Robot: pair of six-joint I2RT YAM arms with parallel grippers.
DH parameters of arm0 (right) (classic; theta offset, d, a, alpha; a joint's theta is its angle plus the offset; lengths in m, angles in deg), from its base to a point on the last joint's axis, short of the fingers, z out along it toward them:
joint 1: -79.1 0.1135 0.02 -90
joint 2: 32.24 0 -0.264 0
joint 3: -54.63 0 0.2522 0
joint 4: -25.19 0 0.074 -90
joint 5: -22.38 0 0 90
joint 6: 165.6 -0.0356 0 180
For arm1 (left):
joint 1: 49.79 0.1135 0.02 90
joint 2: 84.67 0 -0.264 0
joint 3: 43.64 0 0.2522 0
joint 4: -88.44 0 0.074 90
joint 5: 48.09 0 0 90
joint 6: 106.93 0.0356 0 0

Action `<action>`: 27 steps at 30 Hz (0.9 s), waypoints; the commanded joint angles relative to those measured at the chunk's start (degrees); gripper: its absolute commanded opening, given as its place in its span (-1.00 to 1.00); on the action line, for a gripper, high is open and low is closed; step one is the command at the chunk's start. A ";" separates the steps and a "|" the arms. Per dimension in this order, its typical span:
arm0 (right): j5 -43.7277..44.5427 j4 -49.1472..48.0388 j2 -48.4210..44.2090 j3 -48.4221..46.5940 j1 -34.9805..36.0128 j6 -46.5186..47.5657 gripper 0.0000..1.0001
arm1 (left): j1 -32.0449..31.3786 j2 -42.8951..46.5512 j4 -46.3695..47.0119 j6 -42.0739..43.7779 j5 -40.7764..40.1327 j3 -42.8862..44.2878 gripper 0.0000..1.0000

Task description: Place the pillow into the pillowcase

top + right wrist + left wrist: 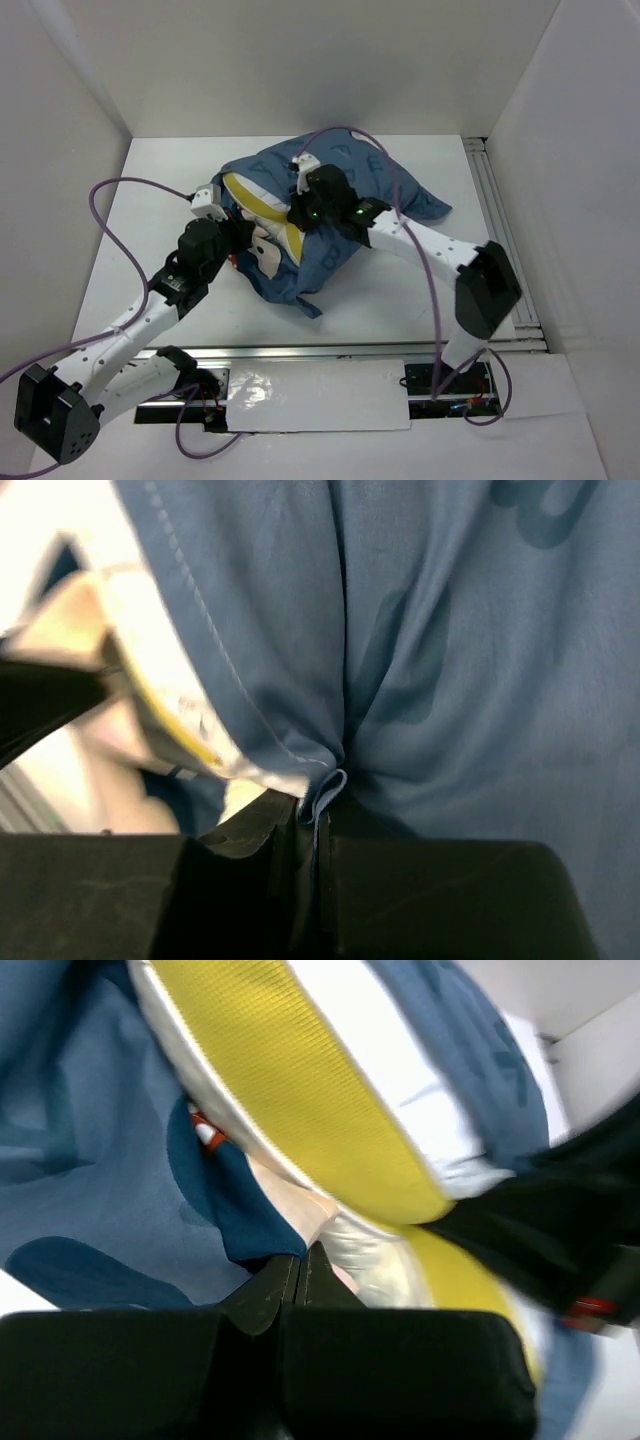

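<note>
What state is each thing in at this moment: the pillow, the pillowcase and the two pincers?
pillowcase: crumpled, mouth open, not yet pulled fully over.
pillow: partly inside it, yellow strip and some white showing at the mouth.
left pincer: shut at the edge of the mouth; whether cloth is caught cannot be told.
right pincer: shut on a fold of the pillowcase.

The top view is bright and even, with only soft pale shadows on the table (400, 290). The left wrist view is blurred, most at the right edge. The right wrist view is washed out at upper left, while the pillowcase (450, 680) seam is sharp.
</note>
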 commanded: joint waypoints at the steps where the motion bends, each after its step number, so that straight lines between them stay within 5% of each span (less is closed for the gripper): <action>1: 11.44 8.44 12.30 -2.62 0.24 3.27 -1.00 | 1.36 3.28 3.94 4.09 -1.22 7.03 -1.00; 8: 11.28 13.39 27.96 -12.56 -3.54 -4.54 -1.00 | 1.36 6.72 -13.36 5.50 -1.14 16.52 -1.00; 14: 10.41 15.23 33.51 -17.48 -3.54 -7.01 -1.00 | 1.36 0.13 -28.84 1.28 -2.18 24.44 -1.00; 19: 2.60 13.39 33.51 -18.19 -0.21 -5.43 -1.00 | 1.36 -3.21 -30.08 1.28 -1.12 24.97 -0.68; 22: -0.84 12.77 34.04 -18.19 3.31 -4.38 -1.00 | 1.36 -5.66 -30.78 0.66 -1.66 26.20 -0.29; 24: -3.21 12.77 36.14 -18.19 4.63 -4.37 -1.00 | 1.88 -6.20 -31.31 -0.04 -2.18 26.73 -0.29; 27: -7.78 10.76 37.64 -17.05 5.25 -4.37 -1.00 | 2.41 -6.73 -33.93 -3.46 -6.48 26.73 -0.55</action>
